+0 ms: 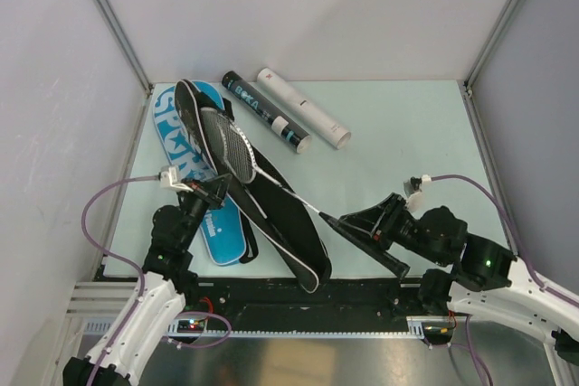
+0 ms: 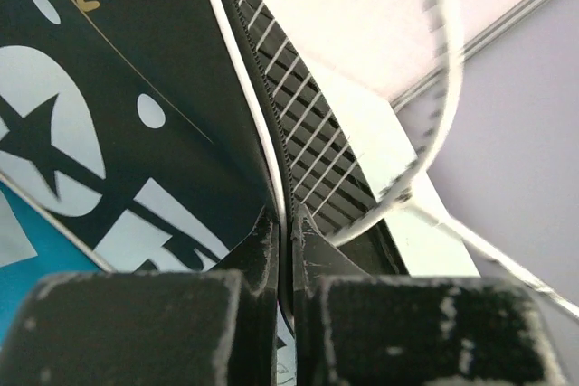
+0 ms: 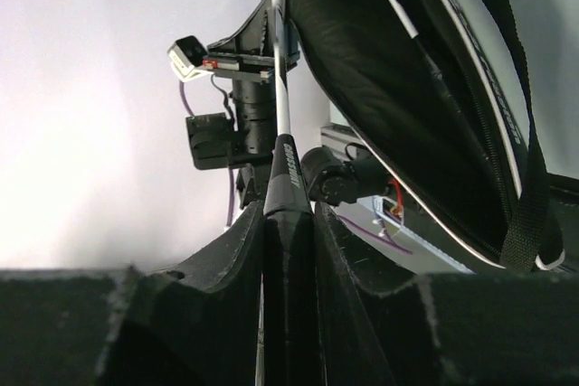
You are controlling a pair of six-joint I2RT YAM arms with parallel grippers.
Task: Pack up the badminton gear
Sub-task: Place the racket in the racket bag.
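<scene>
Nearest the arms, the right gripper [image 3: 288, 223] is clamped narrowly on the black grip of a thin-framed racket [image 3: 285, 164]. The handle runs between its two fingers, and the white shaft leads away toward the left arm. The left gripper [image 2: 288, 240] is pinched shut on the white-piped rim of a long black racket-shaped fabric bag [image 1: 291, 240]. That bag lies open on the pale green table [image 1: 407, 133], slanting from the near middle toward the far left, with a black strap along its side. The racket's strung head [image 1: 231, 144] sits over the bag's wide far end. Its shaft crosses the bag's right edge, so the handle is outside the bag. Beneath and to the left lies a blue racket-shaped bag with white SPORT lettering [image 1: 177, 137]. Farthest back, well apart from both grippers, a black cylindrical tube with a white band [image 1: 265, 112] and a plain white tube [image 1: 303, 108] lie side by side at a slant.
</scene>
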